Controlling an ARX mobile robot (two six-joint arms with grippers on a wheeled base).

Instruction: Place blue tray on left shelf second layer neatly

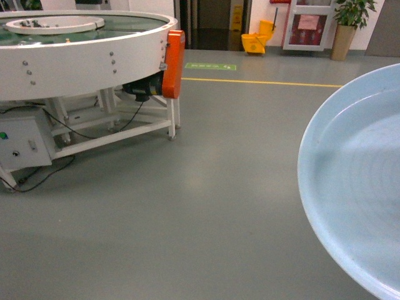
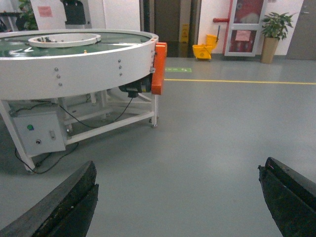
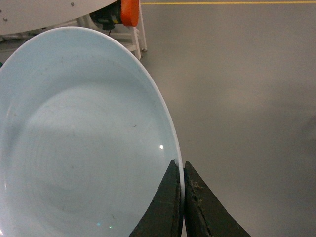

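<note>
Right gripper [image 3: 183, 197] first, in its own wrist view: both dark fingers are pinched together on the rim of the blue tray [image 3: 84, 143], one finger inside the lip and one outside. The tray is held off the grey floor [image 3: 247, 98], its glossy bowl facing the camera, nothing in it.

Over to the head view: the blue tray [image 1: 356, 181] fills the right edge, carried in the air, tilted a little toward us. At the upper left stands a round white conveyor table [image 1: 87, 56] with an orange guard [image 1: 174, 62]; a yellow mop bucket [image 1: 256, 41] and a potted plant [image 1: 350, 25] sit at the far wall. No steel rack shows anywhere, so the left shelf second layer is out of sight.

Left wrist view now: the left gripper [image 2: 177, 207] hangs spread wide, fingers at the two bottom corners, nothing between them.

My read: this is the carry. Keep that one-sided rim pinch firm and the tray level while the base turns toward the shelf, since an edge grip can let a smooth dish swing or slip.
</note>
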